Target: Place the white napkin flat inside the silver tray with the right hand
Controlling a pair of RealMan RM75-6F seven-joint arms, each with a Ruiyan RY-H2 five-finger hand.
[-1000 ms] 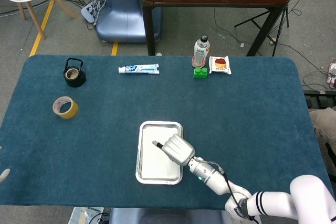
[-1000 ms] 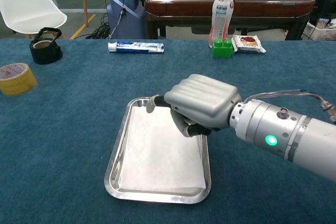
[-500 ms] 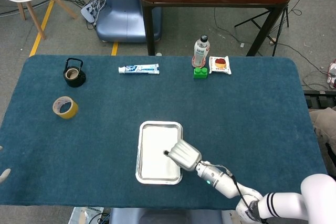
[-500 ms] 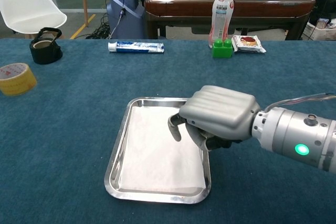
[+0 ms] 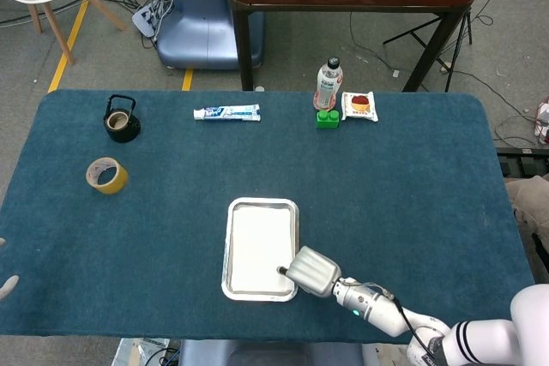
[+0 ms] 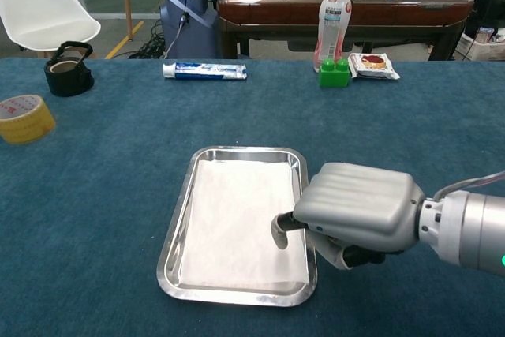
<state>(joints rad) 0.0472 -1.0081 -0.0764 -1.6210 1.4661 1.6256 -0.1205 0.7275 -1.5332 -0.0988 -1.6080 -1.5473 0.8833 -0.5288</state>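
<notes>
Blue cloth covers the table, and low at its near edge the right hand hovers at the tray's right rim, fingers curled in, holding nothing, one fingertip over the napkin. That napkin lies flat inside the tray. Farther off sit a toothpaste tube, bottle and tape roll.

Rectangular silver metal tray: gleaming, mirror-polished.
White paper napkin: lying matt, softly textured.
Dark blue cloth table cover: looking napped, dull.
Grey right hand: showing smooth satin shell.
</notes>
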